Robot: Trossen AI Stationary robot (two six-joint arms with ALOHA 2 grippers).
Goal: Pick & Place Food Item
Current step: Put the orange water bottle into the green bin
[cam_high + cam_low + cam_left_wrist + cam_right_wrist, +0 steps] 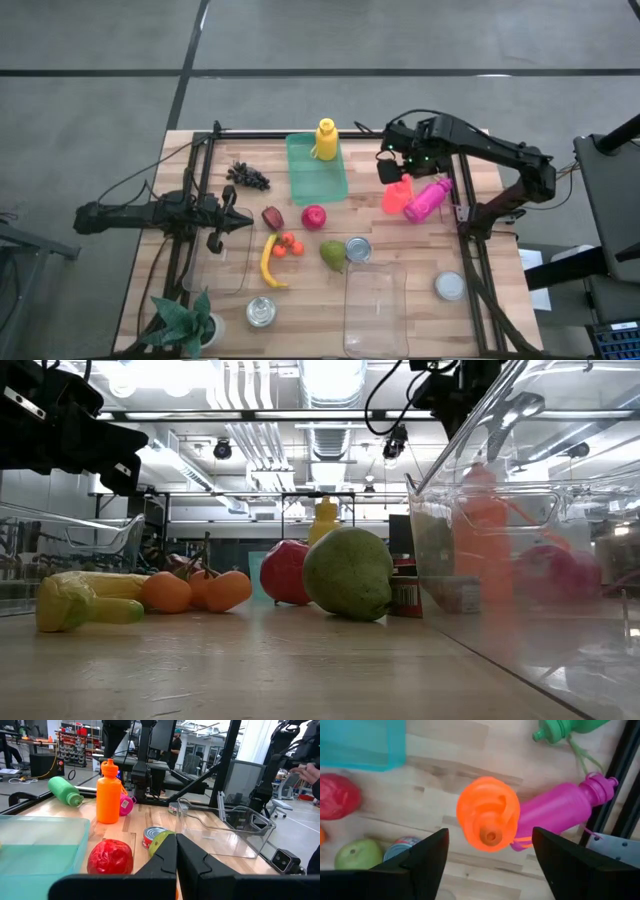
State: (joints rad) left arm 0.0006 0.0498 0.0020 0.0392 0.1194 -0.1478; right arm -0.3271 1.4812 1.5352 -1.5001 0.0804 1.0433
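Food lies mid-table: a red apple (314, 217), a green pear (332, 254), a yellow banana (268, 262), orange tomatoes (288, 245), dark grapes (247, 176) and a dark red fruit (272, 217). My left gripper (235, 220) is shut and hangs just left of the dark red fruit; in its wrist view the apple (111, 856) lies ahead of it (176, 856). My right gripper (390, 165) is open above an upright orange bottle (488, 820), one finger on either side of it, touching nothing (490, 857).
A green tray (316, 168) with a yellow bottle (326, 140) sits at the far side. A pink bottle (428, 198) and a green bottle (570, 730) lie by the orange one. A can (358, 249), clear containers (375, 310) (225, 262), a jar (261, 312), a second, short can and a plant (185, 320) stand nearer.
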